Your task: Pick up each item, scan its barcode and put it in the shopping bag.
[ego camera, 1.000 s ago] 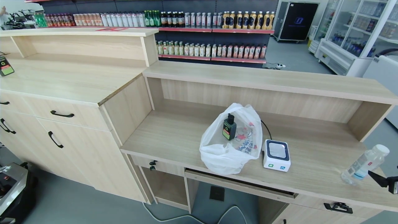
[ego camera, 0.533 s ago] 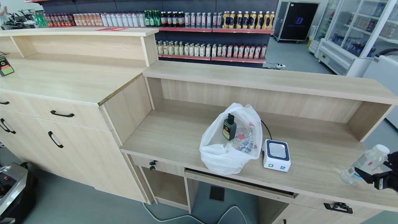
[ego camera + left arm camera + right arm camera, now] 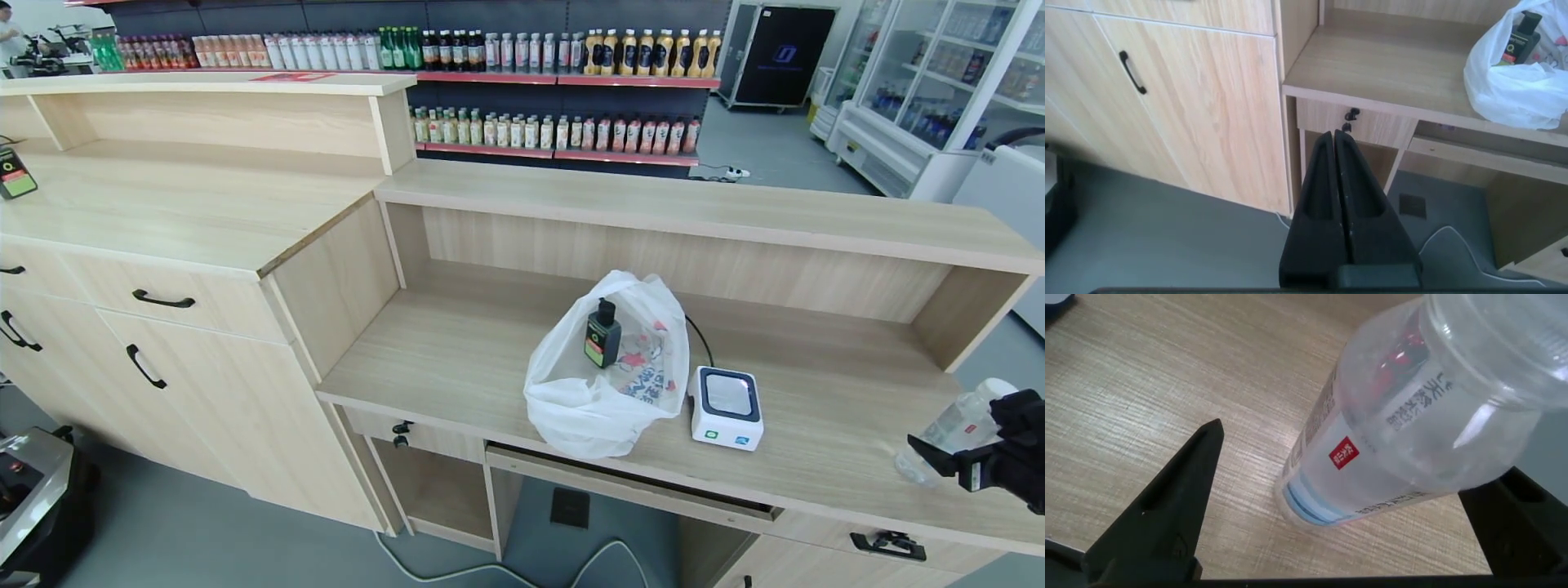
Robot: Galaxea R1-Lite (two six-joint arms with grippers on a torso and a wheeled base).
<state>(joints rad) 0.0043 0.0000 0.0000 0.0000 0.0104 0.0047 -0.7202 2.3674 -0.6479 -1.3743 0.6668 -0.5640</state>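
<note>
With the right gripper (image 3: 1364,457) spread wide on either side of the clear water bottle (image 3: 951,431), which stands near the front right corner of the checkout counter (image 3: 816,408), a finger closing off-centre would likely tip the light, slick bottle and send it over that edge.

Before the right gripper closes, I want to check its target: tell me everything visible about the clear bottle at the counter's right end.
The clear bottle looks like transparent plastic, with a white cap, a see-through label carrying dark print and a small red square, and a pale blue band near its base. It stands on its base on the wooden counter, to the right of the scanner. The right gripper is open with one finger on each side of it; whether they touch it cannot be told.
</note>
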